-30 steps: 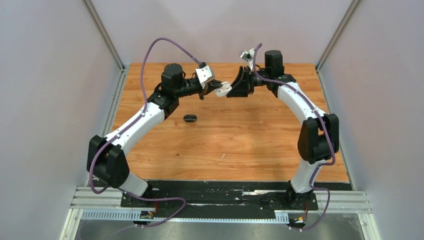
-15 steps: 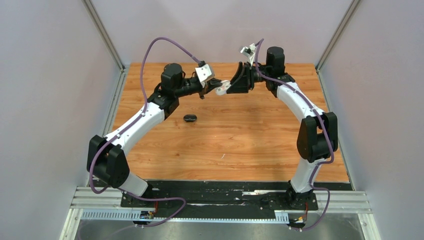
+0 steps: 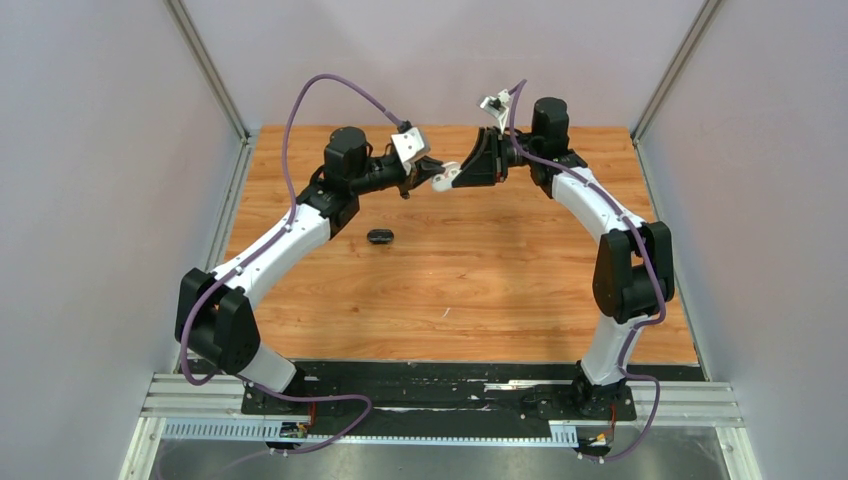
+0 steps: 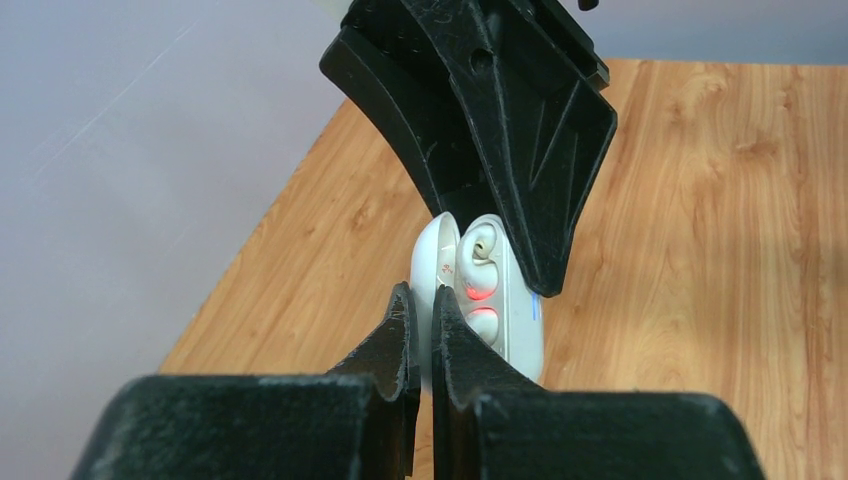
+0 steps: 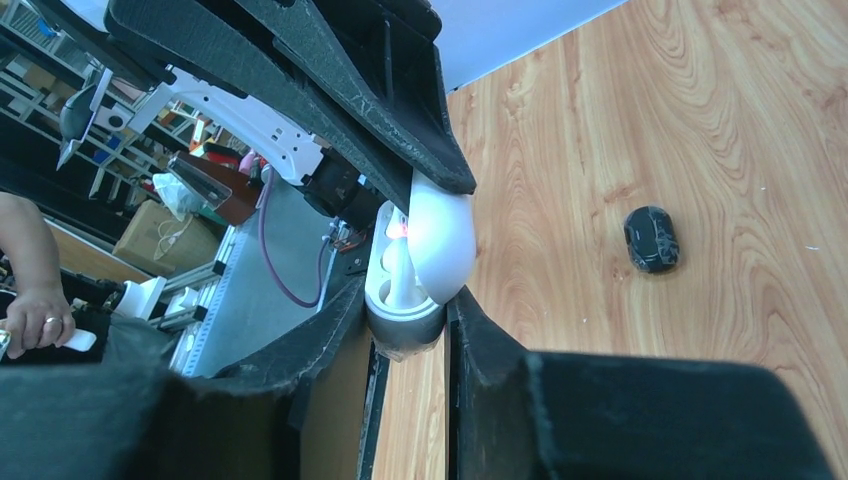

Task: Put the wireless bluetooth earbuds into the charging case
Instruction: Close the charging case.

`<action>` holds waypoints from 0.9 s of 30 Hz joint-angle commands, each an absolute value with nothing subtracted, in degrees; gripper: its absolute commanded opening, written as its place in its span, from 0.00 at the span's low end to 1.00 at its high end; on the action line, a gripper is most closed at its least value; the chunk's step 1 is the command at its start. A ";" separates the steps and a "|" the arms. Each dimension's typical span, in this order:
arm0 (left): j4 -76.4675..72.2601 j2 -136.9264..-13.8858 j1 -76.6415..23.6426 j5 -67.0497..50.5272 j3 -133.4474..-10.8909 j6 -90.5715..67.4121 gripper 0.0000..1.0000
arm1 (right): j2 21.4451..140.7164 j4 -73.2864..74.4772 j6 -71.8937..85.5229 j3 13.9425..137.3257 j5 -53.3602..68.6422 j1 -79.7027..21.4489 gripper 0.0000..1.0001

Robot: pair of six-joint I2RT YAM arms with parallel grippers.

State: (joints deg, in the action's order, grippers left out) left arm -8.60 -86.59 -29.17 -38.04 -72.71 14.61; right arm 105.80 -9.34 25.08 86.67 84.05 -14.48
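High over the far middle of the table, both arms hold a white charging case [image 3: 447, 176] between them, its lid ajar. My left gripper [image 4: 420, 300] is shut on the thin lid [image 4: 436, 262]. White earbuds [image 4: 478, 283] sit in the base, with red lights glowing by them. My right gripper [image 5: 408, 300] is shut on the case's base [image 5: 402, 322], a finger against each side. In the right wrist view a white earbud [image 5: 398, 272] shows in its socket beside the lid [image 5: 443, 240]. No loose earbuds show.
A shut black pebble-shaped case [image 3: 380, 237] lies on the wooden table [image 3: 470, 290], left of centre, below the left arm; it also shows as the black case [image 5: 651, 239] in the right wrist view. Grey walls close in both sides and the back.
The right gripper has moved a little left onto the case and narrowed its jaws around the base. The lid, spread wide a second ago, now stands closer to the base. The left arm held still.
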 commanded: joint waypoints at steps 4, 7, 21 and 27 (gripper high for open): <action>-3.95 -87.19 -29.25 -30.47 -79.44 9.22 0.32 | 105.60 -10.07 22.73 85.95 85.11 -14.86 0.00; -1.62 -87.35 -28.56 -29.79 -82.98 5.56 0.51 | 105.74 -9.64 21.62 86.33 85.17 -14.88 0.00; 4.84 -96.02 -22.37 -62.72 -89.43 -4.04 0.83 | 107.18 -9.15 21.18 89.65 83.52 -14.77 0.00; 11.63 -100.57 -22.32 -66.80 -94.59 -2.30 0.80 | 108.14 -9.51 22.01 90.81 80.83 -14.82 0.00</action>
State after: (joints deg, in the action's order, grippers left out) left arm 7.14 -98.74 -22.17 -60.64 -90.17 -2.68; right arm 107.35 -8.82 22.17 87.68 82.61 -14.57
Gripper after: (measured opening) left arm 0.827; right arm 0.275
